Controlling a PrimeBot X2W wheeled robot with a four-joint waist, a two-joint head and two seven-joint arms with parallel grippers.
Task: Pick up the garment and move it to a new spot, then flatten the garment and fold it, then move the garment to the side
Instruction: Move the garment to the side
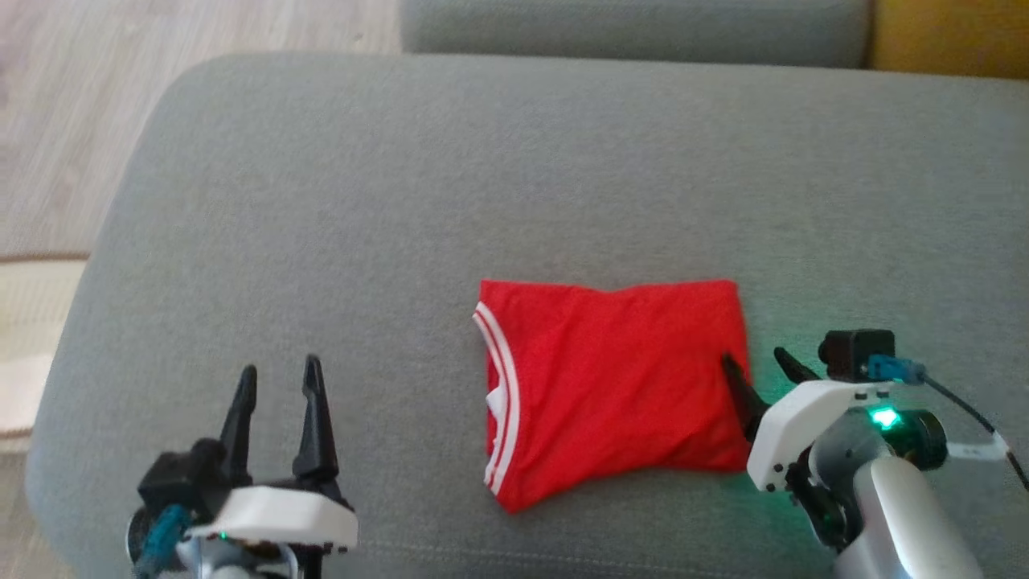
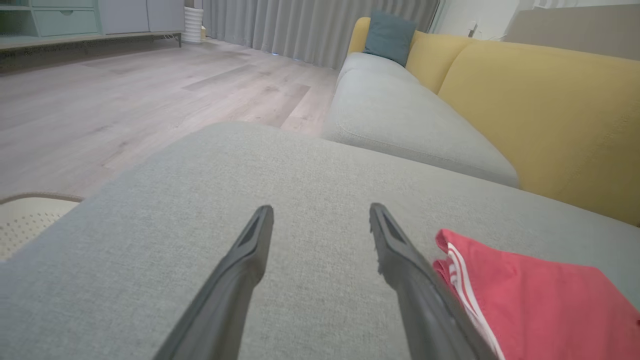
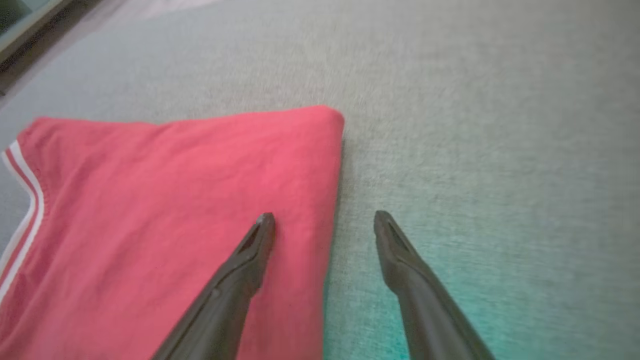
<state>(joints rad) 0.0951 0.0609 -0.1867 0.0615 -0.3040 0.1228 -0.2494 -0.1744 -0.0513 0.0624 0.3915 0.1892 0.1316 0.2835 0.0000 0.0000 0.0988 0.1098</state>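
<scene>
Red garment [image 1: 611, 378] lies folded toward 5 o'clock on grey sofa cushion [image 1: 402, 201] — folding looks done, side move remains. Right gripper [image 1: 754, 355] jaws wide, straddling its 3 o'clock edge; left gripper [image 1: 280, 366] wide, empty.

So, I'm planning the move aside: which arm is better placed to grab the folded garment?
Likely right: the right gripper stands open astride an edge of the garment; the left gripper hangs apart over bare cushion.
</scene>
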